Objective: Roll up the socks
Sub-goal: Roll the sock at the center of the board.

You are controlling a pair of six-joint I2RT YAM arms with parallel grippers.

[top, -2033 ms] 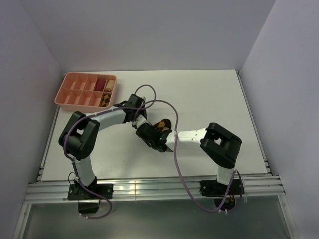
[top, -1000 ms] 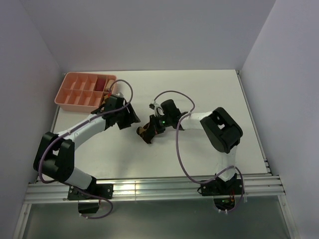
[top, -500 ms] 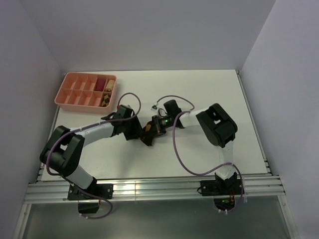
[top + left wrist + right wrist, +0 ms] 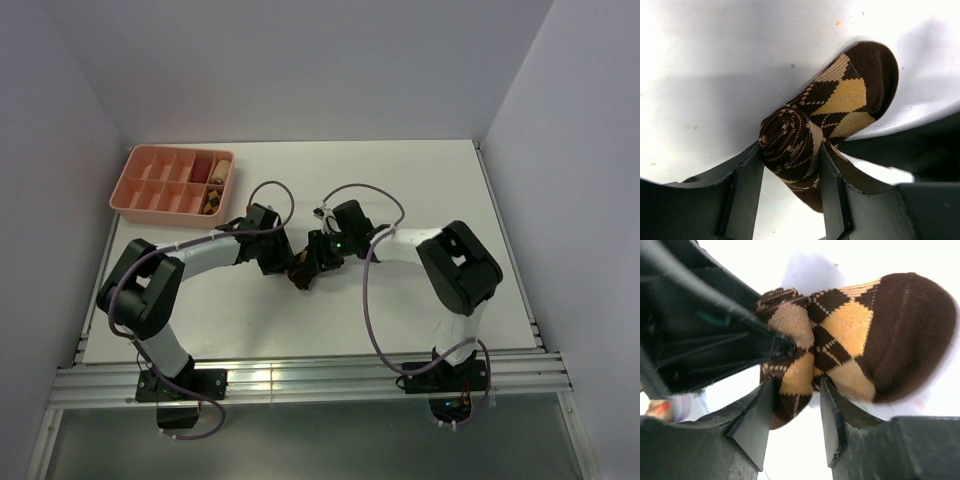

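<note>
Pink tray (image 4: 150, 190), seemingly rolls (image 4: 221, 167) in right-end compartments; socks (image 4: 850, 95) outside.

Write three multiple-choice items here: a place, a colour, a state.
1. Where on the table does the tray sit?
A. far left corner
B. far right corner
C. near edge, centre
2. What colour are the diamonds on the socks?
A. blue
B. green
C. tan-orange
3. How are the socks lying?
A. fully flat
B. rolled at one end, toe flat
C. in a full ball
Answers:
1 A: the top view shows it there.
2 C: tan-orange on dark brown in both wrist views.
3 B: the left gripper flanks the roll, toe spread beyond.
</note>
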